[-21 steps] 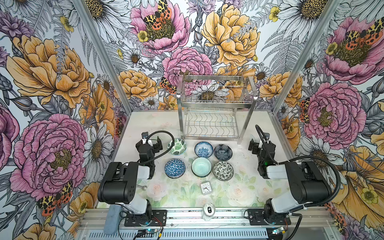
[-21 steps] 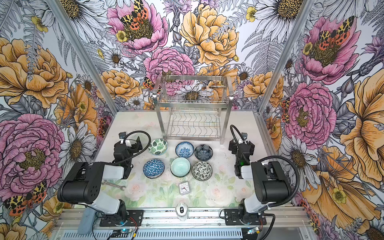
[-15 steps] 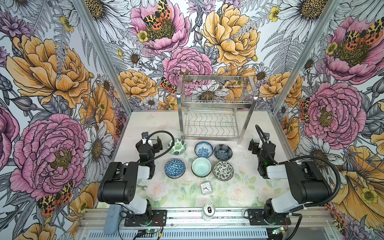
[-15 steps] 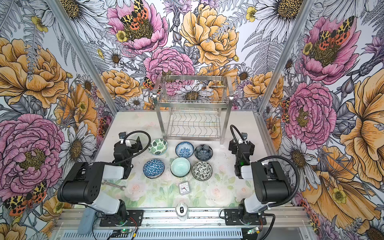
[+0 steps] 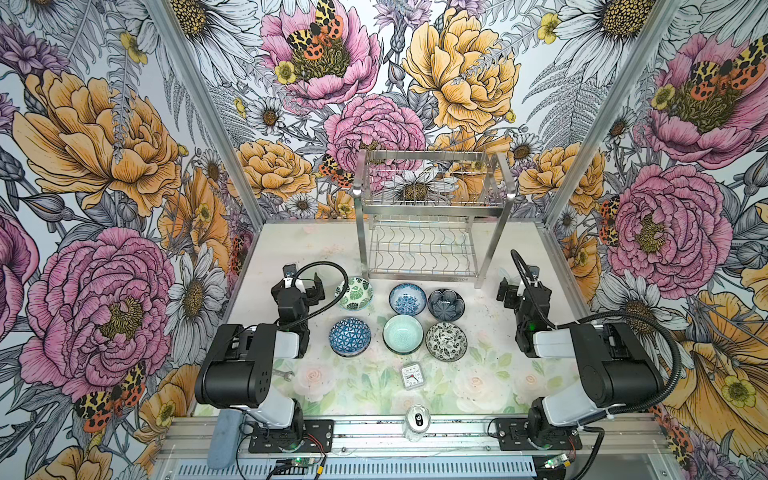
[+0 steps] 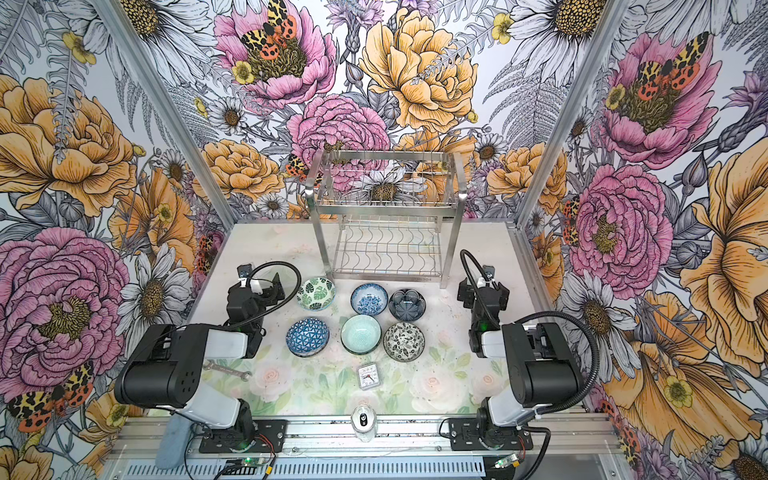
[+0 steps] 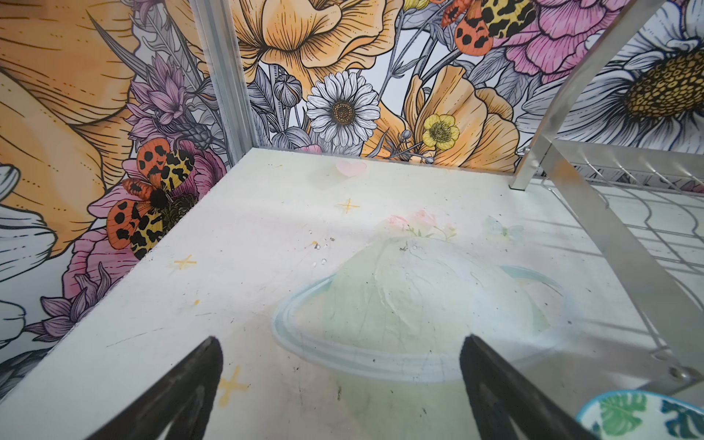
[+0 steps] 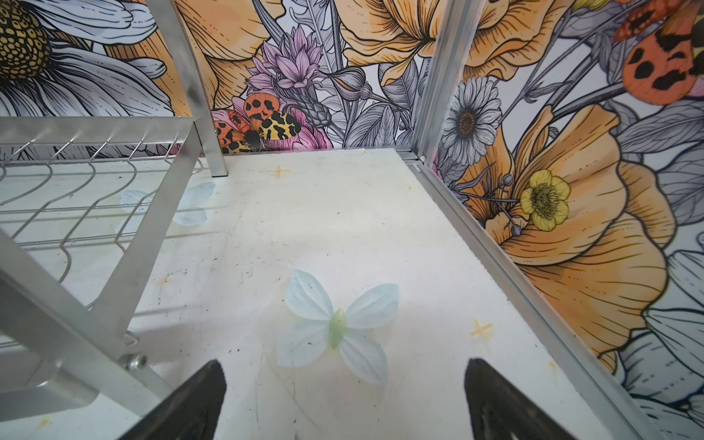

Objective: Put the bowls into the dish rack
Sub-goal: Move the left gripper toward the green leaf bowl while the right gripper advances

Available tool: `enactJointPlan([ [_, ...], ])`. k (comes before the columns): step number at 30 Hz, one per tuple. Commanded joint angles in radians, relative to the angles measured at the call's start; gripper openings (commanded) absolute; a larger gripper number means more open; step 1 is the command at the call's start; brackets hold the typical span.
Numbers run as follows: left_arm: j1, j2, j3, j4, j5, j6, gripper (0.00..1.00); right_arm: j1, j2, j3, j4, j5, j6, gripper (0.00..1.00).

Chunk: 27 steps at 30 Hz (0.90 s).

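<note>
In both top views we see six bowls [image 5: 403, 333] standing upright on the table [image 5: 291, 241] in two rows of three, just in front of the rack [image 5: 360, 232] and apart from it. The back row is the leaf bowl [image 5: 354, 293], floral bowl [image 5: 407, 299] and navy bowl [image 5: 446, 304]. The front row is the triangle bowl [image 5: 350, 337], teal bowl [image 6: 360, 333] and black-white bowl [image 5: 446, 341]. The rack stands at the back, in the middle. The left gripper [image 5: 302, 284] sits just left of the leaf bowl, not touching it. The right gripper [image 5: 519, 286] sits right of the navy bowl, near the rack's right front leg. A clock [image 5: 412, 376] lies in front of the teal bowl, and a wrench [image 6: 226, 370] lies by the left arm.

In the left wrist view we see the fingers [image 7: 190, 392] spread wide over bare table, gripping nothing. A piece of the leaf bowl's rim [image 7: 640, 415] shows beside one finger, and a rack leg [image 7: 609, 236] rises near it.

In the right wrist view we see the fingers [image 8: 495, 400] spread just as wide, with only table between them. The rack's corner [image 8: 152, 228] stands beside them.
</note>
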<state>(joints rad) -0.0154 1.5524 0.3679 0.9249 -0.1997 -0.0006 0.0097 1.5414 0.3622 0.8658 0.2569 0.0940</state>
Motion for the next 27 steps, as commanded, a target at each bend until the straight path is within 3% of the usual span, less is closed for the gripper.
enactJointPlan([
  [1, 0.008, -0.001, 0.008, 0.020, 0.025, -0.001, 0.99, 0.003, -0.003, 0.019, 0.024, 0.007, 0.010, 1.00],
  [8, 0.006, -0.002, 0.007, 0.023, 0.022, 0.000, 0.99, 0.003, -0.007, 0.014, 0.029, 0.007, 0.010, 1.00],
  [10, -0.021, -0.040, 0.005, 0.002, -0.081, 0.001, 0.99, 0.015, -0.046, 0.019, -0.019, 0.049, 0.015, 1.00],
  [14, -0.066, -0.263, 0.070, -0.306, -0.230, -0.014, 0.99, 0.069, -0.252, 0.088, -0.309, 0.156, -0.029, 1.00],
  [17, -0.091, -0.370, 0.113, -0.464, -0.276, -0.036, 0.99, 0.102, -0.404, 0.107, -0.461, 0.156, -0.027, 1.00],
  [22, -0.118, -0.439, 0.232, -0.760, -0.192, -0.137, 0.99, 0.186, -0.617, 0.164, -0.773, 0.090, 0.053, 1.00],
  [27, -0.223, -0.418, 0.303, -0.955, -0.134, -0.192, 0.99, 0.292, -0.735, 0.234, -0.995, 0.069, 0.066, 1.00],
])
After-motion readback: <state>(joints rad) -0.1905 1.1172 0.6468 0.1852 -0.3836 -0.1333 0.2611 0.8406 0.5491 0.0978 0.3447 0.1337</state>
